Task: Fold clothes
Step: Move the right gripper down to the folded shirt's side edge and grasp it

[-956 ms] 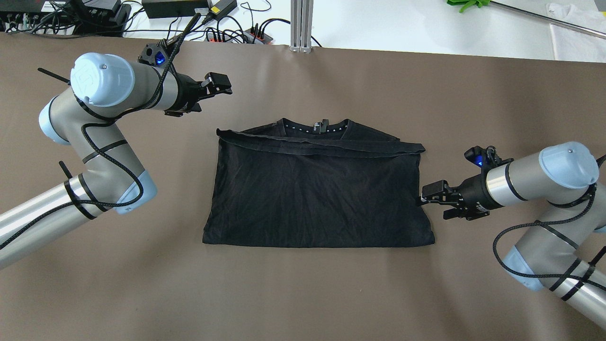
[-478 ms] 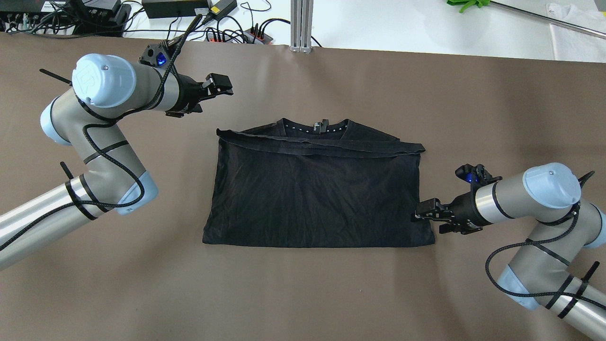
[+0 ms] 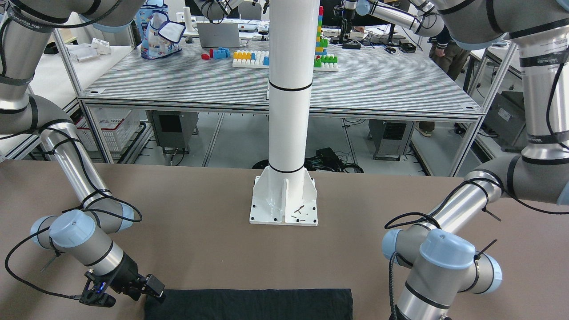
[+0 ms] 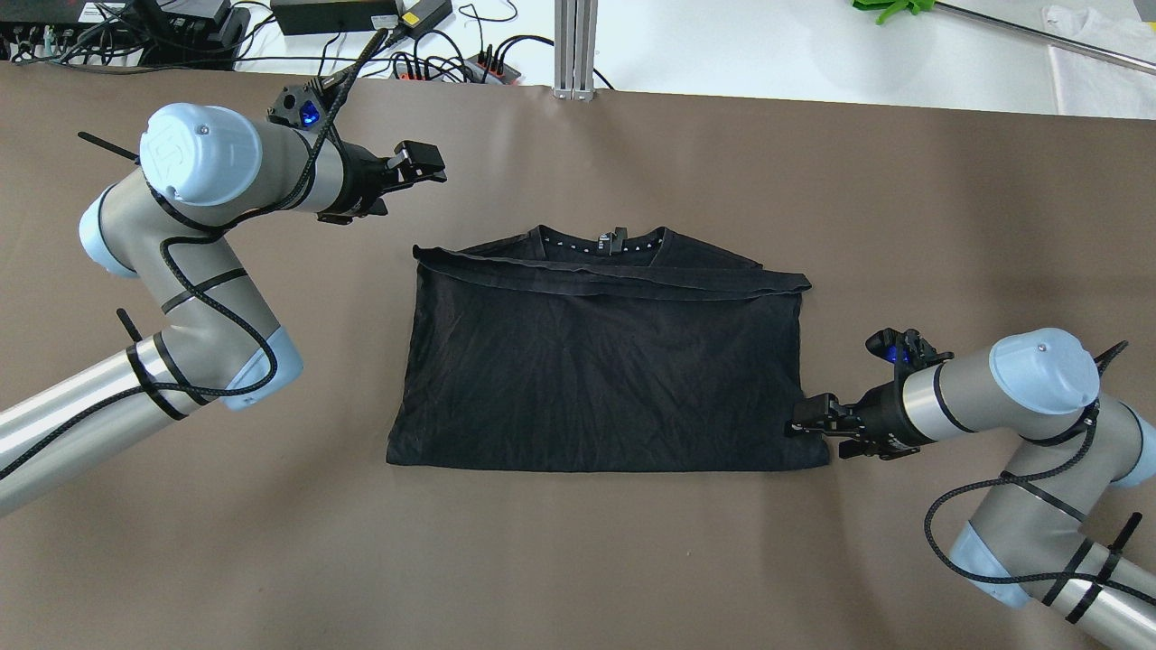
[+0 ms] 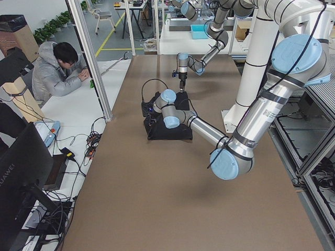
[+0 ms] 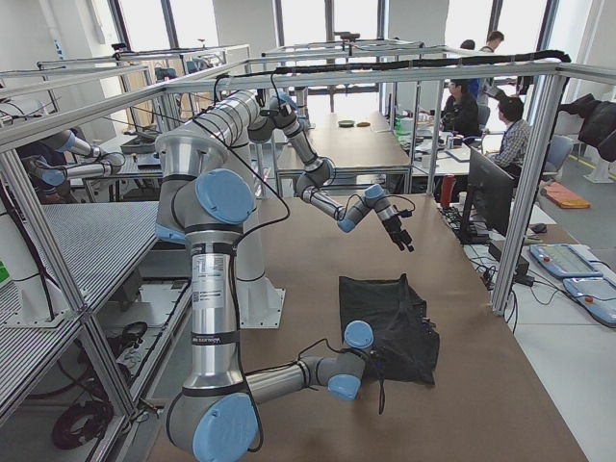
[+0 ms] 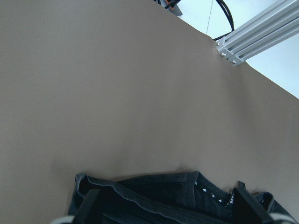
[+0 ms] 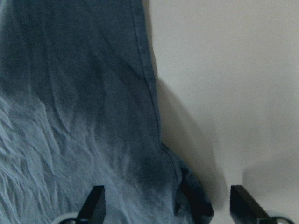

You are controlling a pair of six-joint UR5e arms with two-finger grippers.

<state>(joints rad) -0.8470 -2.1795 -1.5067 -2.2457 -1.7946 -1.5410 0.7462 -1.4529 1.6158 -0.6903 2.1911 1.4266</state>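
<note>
The clothes [image 4: 605, 361] are one black garment lying folded flat mid-table, collar toward the far edge, a hem band across its upper part. It also shows as the garment [image 3: 249, 304], [image 6: 395, 318]. My left gripper [image 4: 432, 167] hovers open beyond the garment's far left corner. In the left wrist view its fingers [image 7: 91, 200] are spread wide above the collar edge [image 7: 154, 193]. My right gripper [image 4: 797, 426] is open and low at the garment's right edge near the front right corner. In the right wrist view that fabric edge [image 8: 149, 116] lies between the spread fingers [image 8: 96, 203].
A white pole's base plate [image 3: 283, 200] is bolted on the robot side of the table. An aluminium post [image 4: 574, 45], cables and power strips [image 4: 433, 54] line the far edge. A white cloth [image 4: 1102, 63] lies beyond the table. A person [image 5: 57, 70] sits at a side desk.
My right gripper has slid along the garment's right edge toward the front corner and sits lower. The left arm has hardly moved. The garment lies unchanged.
</note>
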